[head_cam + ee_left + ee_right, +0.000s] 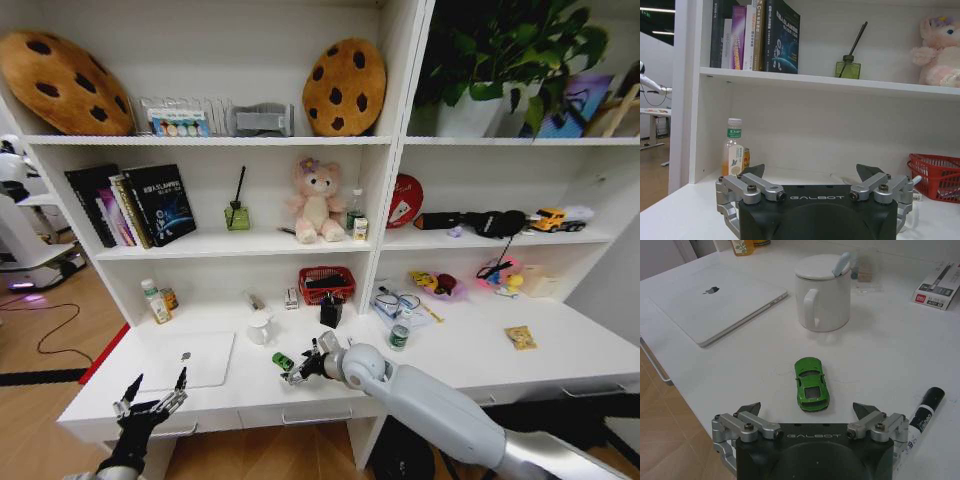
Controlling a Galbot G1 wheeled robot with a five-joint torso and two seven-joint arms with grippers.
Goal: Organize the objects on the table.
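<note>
Low in the centre of the head view, the right gripper (298, 371) reaches over the front part of the long white desk (460, 355), its fingers spread apart, with the tiny green toy car (283, 361) just beside its tips. From the right wrist camera, that car (811, 390) sits in the middle of the frame, upright on its wheels on bare desk, ahead of the open fingers and touching neither of them. Beyond it, in the upper middle of that frame, stands a white ceramic mug (822, 292) with a lid, and the closed silver-white laptop (715, 302) lies flat at the upper left. A black marker pen (923, 411) lies at the lower right, near one fingertip. At the lower left of the head view, the left gripper (154, 393) hangs at the desk's front edge, just before the laptop (188, 359), its dark fingers (181, 379) likewise spread and empty. A small green-and-silver can (399, 336) stands right of centre on the desk, well apart from the car.
</note>
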